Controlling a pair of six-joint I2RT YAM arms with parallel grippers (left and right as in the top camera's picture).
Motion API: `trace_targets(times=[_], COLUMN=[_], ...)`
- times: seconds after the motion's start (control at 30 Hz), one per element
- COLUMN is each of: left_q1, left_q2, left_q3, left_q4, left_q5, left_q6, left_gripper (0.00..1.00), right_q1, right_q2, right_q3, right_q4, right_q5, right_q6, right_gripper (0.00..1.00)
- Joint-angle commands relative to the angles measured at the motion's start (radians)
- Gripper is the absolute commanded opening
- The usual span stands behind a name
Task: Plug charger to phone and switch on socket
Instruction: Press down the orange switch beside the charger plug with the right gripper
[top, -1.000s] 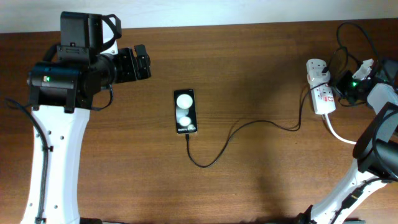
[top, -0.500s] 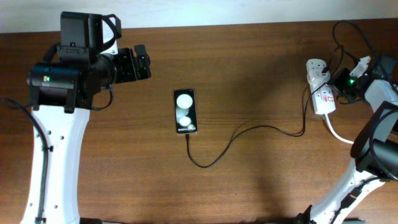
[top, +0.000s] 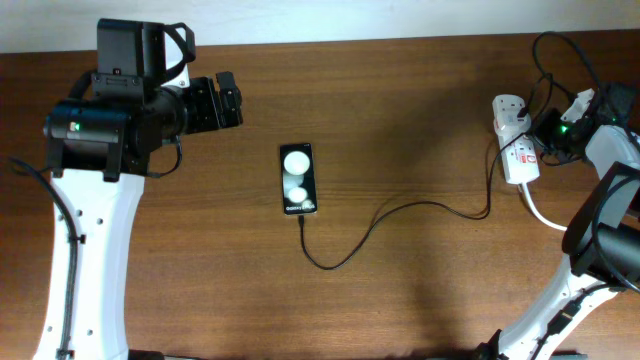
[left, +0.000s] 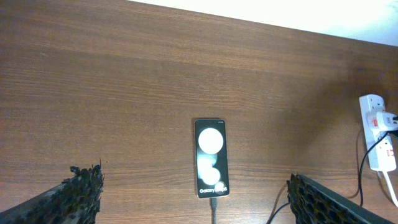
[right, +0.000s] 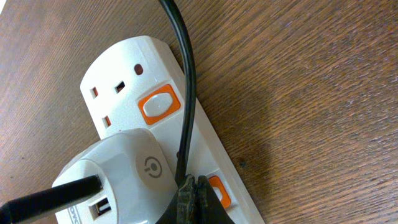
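Plainly, the right jaws were seen closed on nothing, just beside the orange switch (right: 219, 190) by the adapter (right: 124, 180) on the socket (right: 118, 93), whose long axis ran away from them; the left jaws were spread wide, well beyond the phone (top: 298, 178).

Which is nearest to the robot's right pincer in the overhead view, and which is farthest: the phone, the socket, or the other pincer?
1. The socket, at the table's right end; the right pincer is right at it.
2. The phone, lying mid-table, well to the left of that pincer.
3. The left pincer, farther left again, towards the table's back edge.
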Motion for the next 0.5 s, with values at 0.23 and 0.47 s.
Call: trace_targets(times=[0.23, 0.47], left_q1=[0.003, 0.003], left_q2=[-0.009, -0.009], left_q3=[0.009, 0.009], left_q4=[0.001, 0.001], left_q5=[-0.007, -0.007], left_q6=[0.005, 0.005], left_gripper=[0.99, 0.99], right_q1=[0.096, 0.029], right_q2=[0.069, 0.063], right_q3=[-0.061, -0.044], right_q4=[-0.113, -0.102], right_q5=[-0.169, -0.158], right_q6=[-0.006, 0.054], right_gripper=[0.04, 0.04])
